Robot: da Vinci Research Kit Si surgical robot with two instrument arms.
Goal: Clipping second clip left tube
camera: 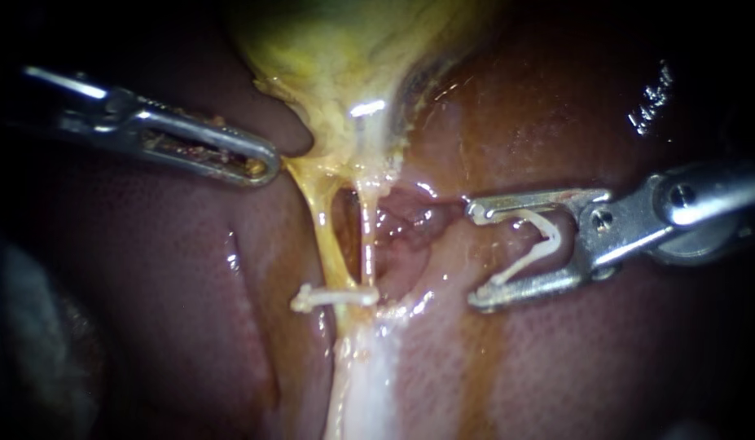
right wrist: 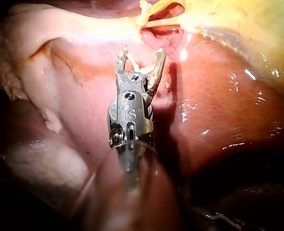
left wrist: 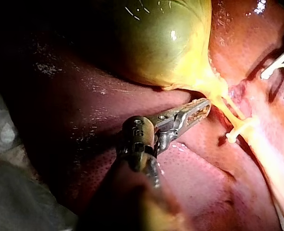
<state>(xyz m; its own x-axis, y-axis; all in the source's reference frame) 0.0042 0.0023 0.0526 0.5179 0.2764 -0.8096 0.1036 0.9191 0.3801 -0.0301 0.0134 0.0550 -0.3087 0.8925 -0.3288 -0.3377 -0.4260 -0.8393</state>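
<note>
Left instrument (camera: 261,163), entering from 9 o'clock: tool closed together, holding yellow tissue, tip just beside the gallbladder (camera: 336,65) neck. Left tube (camera: 324,236) runs down from that neck. A white clip (camera: 332,298) crosses it at its 6 o'clock end. Right instrument (camera: 475,256) is at the tube's 3 o'clock, clear of it: tool spread wide, both sides bearing on an open clip (camera: 548,238) seated between them.

Left instrument (camera: 261,163): silver, slotted tip. Right instrument (camera: 476,255): silver, round hinge screws.
</note>
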